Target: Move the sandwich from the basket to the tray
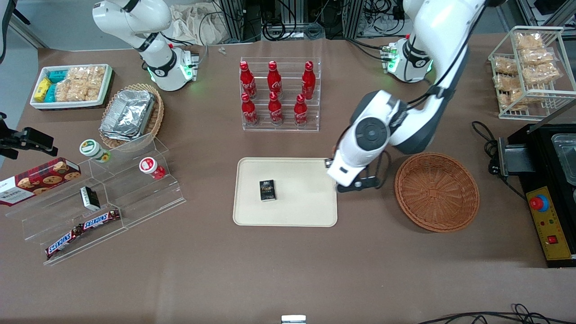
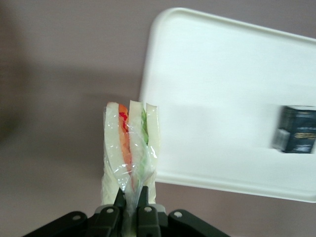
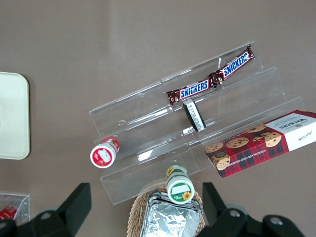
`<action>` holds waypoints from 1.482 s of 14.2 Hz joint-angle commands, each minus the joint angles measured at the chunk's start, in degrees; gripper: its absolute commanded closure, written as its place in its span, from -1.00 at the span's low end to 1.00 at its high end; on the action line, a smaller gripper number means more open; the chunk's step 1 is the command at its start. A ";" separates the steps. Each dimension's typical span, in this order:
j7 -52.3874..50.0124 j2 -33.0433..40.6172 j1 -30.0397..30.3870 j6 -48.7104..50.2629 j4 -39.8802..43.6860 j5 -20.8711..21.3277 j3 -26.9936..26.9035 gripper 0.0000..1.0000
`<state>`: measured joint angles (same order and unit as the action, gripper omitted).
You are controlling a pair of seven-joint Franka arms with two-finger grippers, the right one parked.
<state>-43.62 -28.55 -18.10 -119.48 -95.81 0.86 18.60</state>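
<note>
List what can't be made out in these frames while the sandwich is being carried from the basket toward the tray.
- Front view: the sandwich and the gripper holding it are hidden under the working arm's wrist, between the tray and the basket.
- Left wrist view: the sandwich's gripped end is cut off by the frame edge and the fingers.
- Both views: the print on the dark box on the tray is unreadable.
</note>
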 commanded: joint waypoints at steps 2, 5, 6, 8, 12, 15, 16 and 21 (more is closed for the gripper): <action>4.49 -8.53 -2.82 -6.80 5.55 0.37 -0.06 0.75; 11.16 -9.86 -2.73 -8.14 5.63 0.55 -0.14 0.67; 13.36 -10.03 -2.56 -8.14 5.81 0.64 -0.23 0.59; 18.19 -10.12 -1.68 -8.58 5.98 0.46 -0.50 -0.55; 19.71 -9.33 1.13 -9.90 5.98 -0.51 -0.41 -1.00; 17.70 -6.44 1.22 -8.94 6.42 -0.68 -0.41 -1.00; 16.73 -5.13 1.92 -7.28 6.34 -0.60 -0.50 -1.00; 17.86 6.55 12.62 8.08 5.02 0.28 -0.41 -1.00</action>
<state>-26.47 -28.69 -10.91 -116.93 -88.25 0.96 17.65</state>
